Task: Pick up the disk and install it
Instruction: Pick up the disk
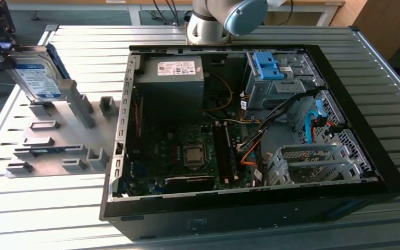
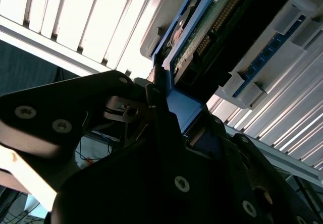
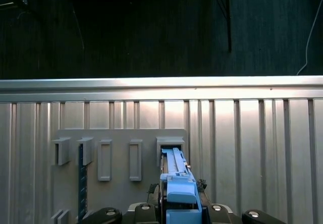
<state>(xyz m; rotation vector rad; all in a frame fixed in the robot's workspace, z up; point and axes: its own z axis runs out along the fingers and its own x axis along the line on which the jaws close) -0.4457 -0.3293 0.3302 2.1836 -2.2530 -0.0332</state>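
Ribbed silver metal slats form the bench [image 1: 96, 36], with a dark floor beyond its far edge in the first wrist view. At the exterior view's far left, the black end effector [image 1: 7, 53] is closed on the disk [image 1: 37, 78], gripping it by its upper end. The disk hangs tilted, its white-and-blue label facing the room and its blue rail running down the edges.

In the second wrist view one dark finger [image 2: 157, 90] presses against the blue rail, and the disk's underside [image 2: 202, 32] shows a strip of green circuit board with a row of connector pins. In the first wrist view the blue rail [image 3: 177, 181] runs straight out from the end effector toward a slot in the grey fixture plate [image 3: 118, 193].

The disk's lower end sits at or just above one of the small holders on that plate [image 1: 54, 140]. I cannot tell whether they touch. Several more grey holders and posts stand on the plate.

Just beside the plate, toward the exterior view's right, an open black computer case [image 1: 186, 221] lies on the bench. Inside it are a grey power supply box [image 1: 172, 78] with a white sticker, a dark motherboard [image 1: 186, 151], orange and blue cables [image 1: 314, 117], a bare blue bracket [image 1: 266, 65] on a metal bay and a perforated silver drive cage [image 1: 311, 161]. The arm's grey and pale-blue joint [image 1: 221, 18] stands behind the case.
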